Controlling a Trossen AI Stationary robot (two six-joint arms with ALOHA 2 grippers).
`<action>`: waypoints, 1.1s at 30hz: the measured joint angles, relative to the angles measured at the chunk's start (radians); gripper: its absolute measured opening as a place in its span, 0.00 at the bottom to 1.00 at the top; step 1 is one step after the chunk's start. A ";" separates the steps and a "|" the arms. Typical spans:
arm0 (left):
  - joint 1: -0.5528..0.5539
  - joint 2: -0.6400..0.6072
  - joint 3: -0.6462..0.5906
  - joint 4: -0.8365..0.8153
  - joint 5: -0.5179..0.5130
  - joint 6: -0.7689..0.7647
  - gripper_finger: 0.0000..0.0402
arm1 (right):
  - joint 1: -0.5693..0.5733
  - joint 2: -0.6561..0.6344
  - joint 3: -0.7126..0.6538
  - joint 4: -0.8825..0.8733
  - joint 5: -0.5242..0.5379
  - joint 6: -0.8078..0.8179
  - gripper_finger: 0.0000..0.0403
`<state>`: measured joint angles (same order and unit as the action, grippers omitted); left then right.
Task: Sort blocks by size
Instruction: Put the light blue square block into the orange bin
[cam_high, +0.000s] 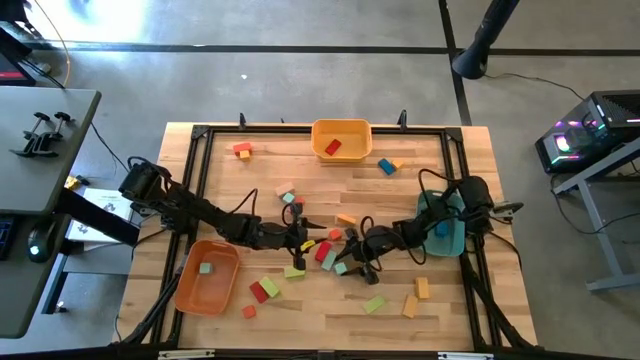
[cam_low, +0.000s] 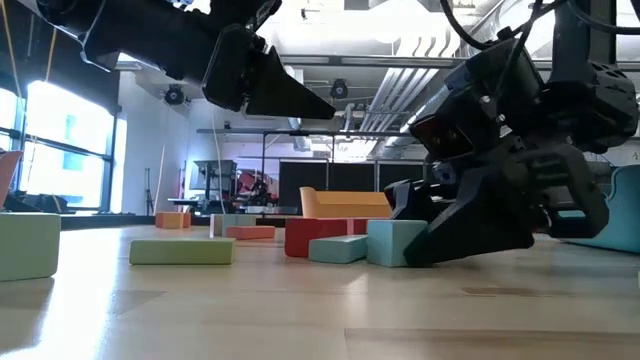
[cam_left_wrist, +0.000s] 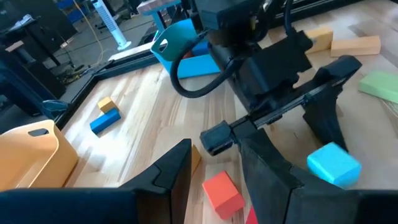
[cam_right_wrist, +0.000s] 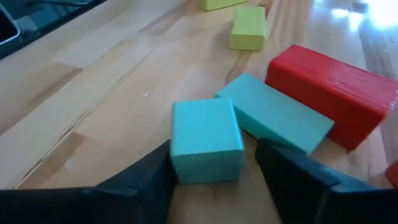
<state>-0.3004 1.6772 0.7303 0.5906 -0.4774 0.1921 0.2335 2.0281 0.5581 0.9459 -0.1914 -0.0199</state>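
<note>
From above, the right gripper (cam_high: 352, 262) sits low at the centre of the frame amid scattered blocks, its jaws visible there. Its wrist view shows them spread around a teal cube (cam_right_wrist: 206, 142), neither finger clearly pressing, with a teal bar (cam_right_wrist: 274, 121) and a red bar (cam_right_wrist: 331, 94) just behind. The left gripper (cam_high: 303, 238), centre-left, hangs above the table in the low view; its own camera shows narrow, empty jaws over a red cube (cam_left_wrist: 222, 191).
</note>
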 joint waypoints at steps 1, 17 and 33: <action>0.000 0.000 0.000 0.007 0.000 0.000 0.31 | 0.000 0.000 0.000 0.002 0.003 0.013 0.50; -0.074 -0.012 0.053 0.012 -0.189 0.494 0.31 | 0.011 -0.424 -0.006 -0.504 0.059 0.126 0.32; 0.055 -0.013 0.230 -0.153 0.026 0.806 0.58 | -0.185 -0.725 -0.019 -0.611 0.136 -0.009 0.32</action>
<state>-0.2457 1.6638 0.9604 0.4376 -0.4511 0.9977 0.0480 1.3035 0.5392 0.3353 -0.0555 -0.0285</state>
